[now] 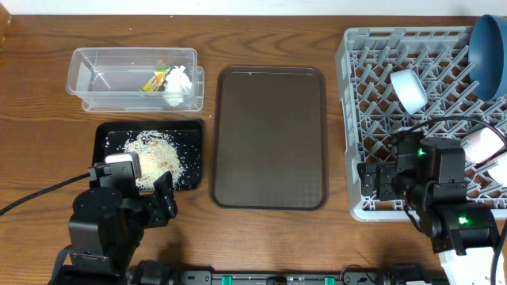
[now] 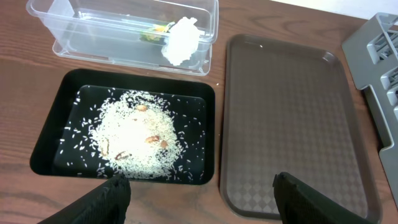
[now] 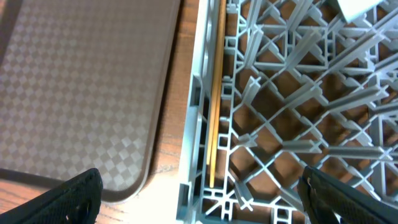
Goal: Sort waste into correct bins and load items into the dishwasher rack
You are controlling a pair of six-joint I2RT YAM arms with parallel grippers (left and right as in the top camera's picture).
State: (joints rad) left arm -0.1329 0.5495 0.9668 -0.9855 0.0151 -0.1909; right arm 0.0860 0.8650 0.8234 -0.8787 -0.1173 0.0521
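Observation:
The clear tub (image 1: 103, 52) holds the orange and yellow-green wrapper (image 1: 154, 80) and the white tissue (image 1: 181, 79). The black tray (image 1: 107, 138) holds the white rice scraps (image 1: 154, 154). The grey rack (image 1: 372, 63) holds the dark blue plate (image 1: 489, 47), the white bowl (image 1: 409, 89) and a cup (image 1: 483, 144) on its side. Two chopsticks (image 3: 216, 93) lie along the rack's left wall. My left gripper (image 2: 202, 199) is open and empty, just in front of the black tray (image 2: 56, 143). My right gripper (image 3: 205, 199) is open and empty over the rack's front left corner.
The brown serving tray (image 1: 269, 138) lies bare between the black tray and the rack. It also shows in the left wrist view (image 2: 292, 112) and the right wrist view (image 3: 81, 81). The table's front edge is close under both arms.

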